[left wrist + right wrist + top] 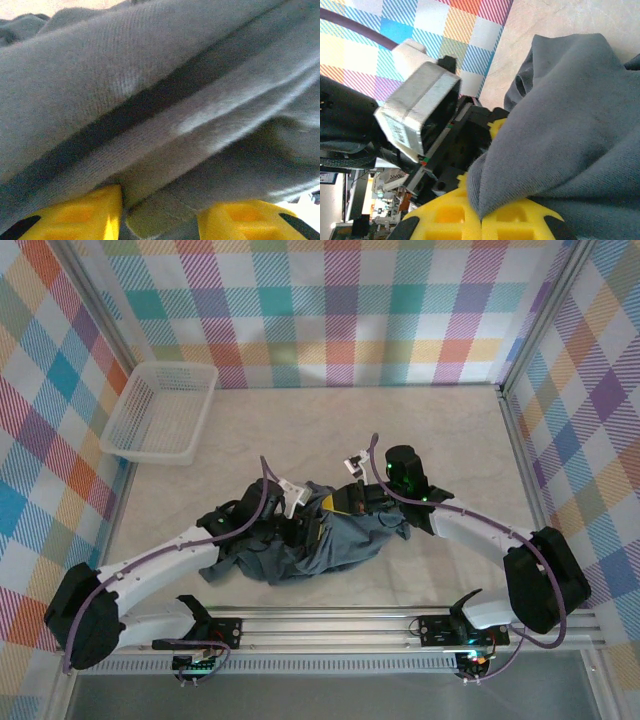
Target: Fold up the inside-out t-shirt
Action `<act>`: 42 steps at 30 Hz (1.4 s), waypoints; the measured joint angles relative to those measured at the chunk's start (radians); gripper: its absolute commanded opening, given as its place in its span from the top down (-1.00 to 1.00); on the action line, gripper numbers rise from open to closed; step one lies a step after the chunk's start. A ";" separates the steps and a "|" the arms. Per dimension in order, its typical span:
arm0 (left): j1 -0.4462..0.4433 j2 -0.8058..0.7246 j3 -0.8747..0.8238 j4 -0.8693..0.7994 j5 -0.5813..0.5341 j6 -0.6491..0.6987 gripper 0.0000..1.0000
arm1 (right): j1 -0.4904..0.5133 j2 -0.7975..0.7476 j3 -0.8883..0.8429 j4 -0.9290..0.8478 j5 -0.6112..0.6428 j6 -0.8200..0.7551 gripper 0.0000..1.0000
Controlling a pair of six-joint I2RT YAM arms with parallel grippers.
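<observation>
Barely started: t-shirt [345, 545] is a crumpled heap, nothing folded. My right tool [481, 216] pinches cloth; left tool [160, 220], can't tell.

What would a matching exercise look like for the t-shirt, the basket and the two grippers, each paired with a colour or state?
Things:
1. t-shirt
2. basket
3. left gripper
4. right gripper

Descriptions:
A. white, at the far left
B. pinched shut on cloth
C. blue-grey, crumpled in a heap
D. fingers apart, cloth between them

Pairs: 1-C, 2-A, 3-D, 4-B
</observation>
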 measured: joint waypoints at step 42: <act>0.021 0.017 0.312 -0.278 0.161 -0.388 1.00 | 0.326 -0.190 -0.212 0.022 0.798 -0.487 0.02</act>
